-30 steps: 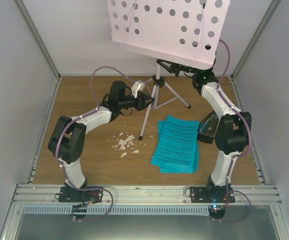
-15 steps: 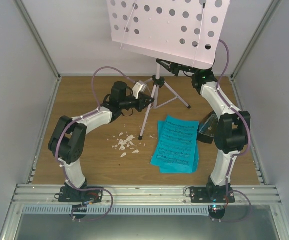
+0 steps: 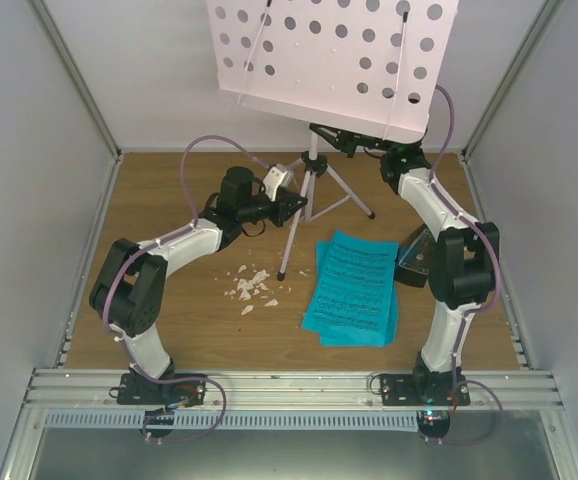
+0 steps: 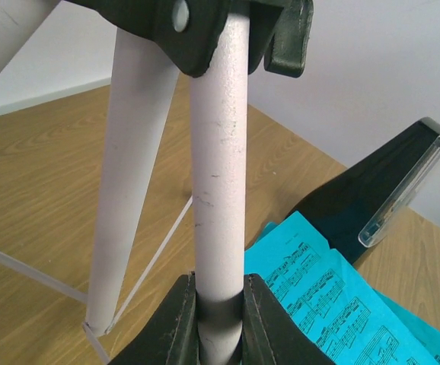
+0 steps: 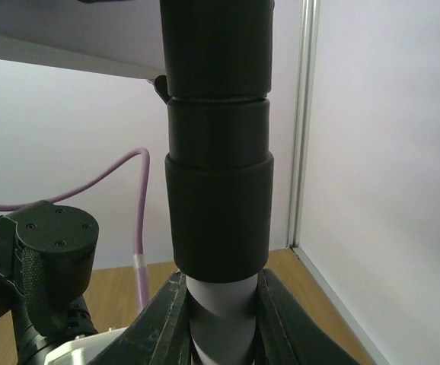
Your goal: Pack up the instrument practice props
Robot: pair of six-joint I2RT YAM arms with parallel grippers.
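The pale pink music stand (image 3: 334, 55) is seen upright at the back of the desk (image 3: 169, 200). One of its white tripod legs is pinched between the left jaws beside the centre pole, and the pole is pinched by the right jaws just beneath the black sleeve (image 5: 218, 152) under the perforated plate. The bright blue music sheets (image 3: 354, 290) are laid flat in front of the tripod, the black metronome (image 3: 416, 255) is set just beside their right edge, and white scraps (image 3: 251, 285) are scattered to their left.
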